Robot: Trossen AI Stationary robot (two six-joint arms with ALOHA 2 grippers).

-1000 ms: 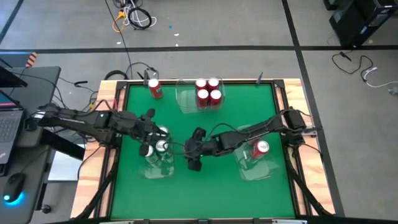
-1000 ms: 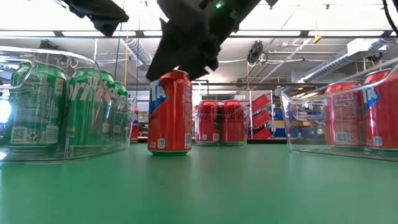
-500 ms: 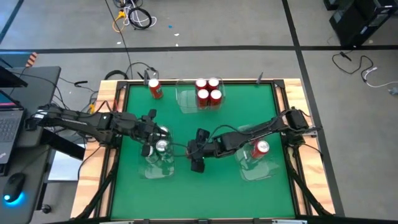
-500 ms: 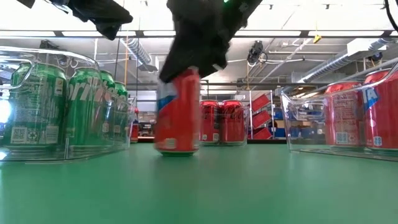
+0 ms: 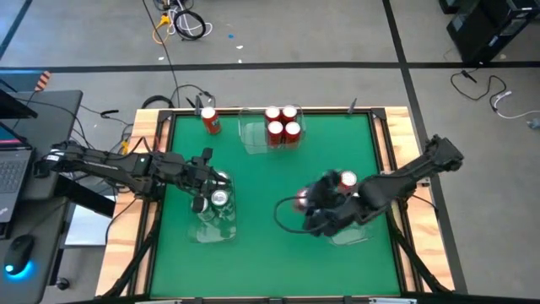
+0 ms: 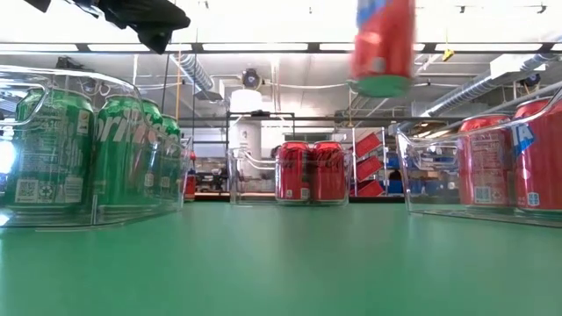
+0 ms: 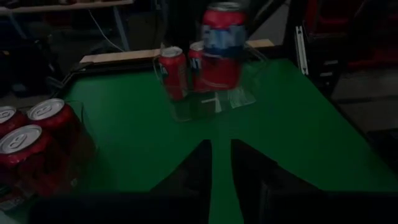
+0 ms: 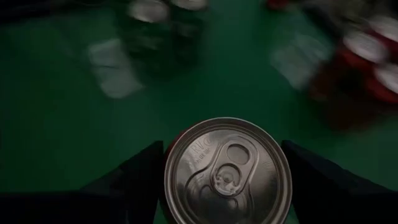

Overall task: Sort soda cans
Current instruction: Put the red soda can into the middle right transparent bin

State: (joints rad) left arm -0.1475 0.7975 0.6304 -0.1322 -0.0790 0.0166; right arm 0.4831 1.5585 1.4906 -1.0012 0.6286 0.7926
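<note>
Red can lifted off the desk since the earlier frame.

Right gripper, jaws clamped on the can, has moved from desk centre toward the right tray. Centre of the desk is now open. Left gripper stays over the left tray of green cans, jaws narrow.

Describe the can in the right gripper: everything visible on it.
The red can is a small metal cylinder with a red body, a pale label patch and a silver top with a pull tab. It looks unopened and undented. It hangs upright, well above the green table, touching nothing below. The right gripper is shut on it, a dark finger on each side. From above it sits near the right tray, mostly hidden by the arm.
</note>
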